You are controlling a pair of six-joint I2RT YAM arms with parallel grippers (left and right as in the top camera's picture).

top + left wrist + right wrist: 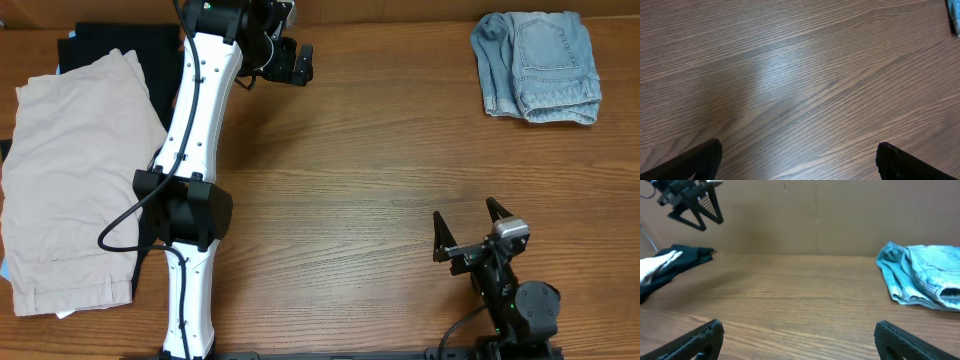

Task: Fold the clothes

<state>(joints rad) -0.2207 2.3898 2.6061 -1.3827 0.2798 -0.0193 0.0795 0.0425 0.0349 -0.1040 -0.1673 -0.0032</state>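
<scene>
Two garments lie along the left edge of the brown wood-grain desk (pixel 350 170): a pair of beige cloth shorts (pixel 70 180) spread flat, and a black fabric garment (pixel 110 45) partly under them, toward the far left corner. Just to their right, the white left arm (pixel 195 150) stretches from the near edge toward the far edge. Its black left gripper (pixel 290 62) hangs above bare wood close to the far edge. In the left wrist view its fingers (pixel 700 162) stand wide apart with nothing between them.

Further right, close to the near edge, the black right gripper (pixel 467 225) points toward the far edge. Its fingers (pixel 700 340) are also spread wide and hold nothing.

The faded light-blue denim shorts (pixel 540 65) lie in the far right corner, doubled over into a compact bundle with a stitched pocket facing up. They are well apart from both grippers, and neither touches them.
</scene>
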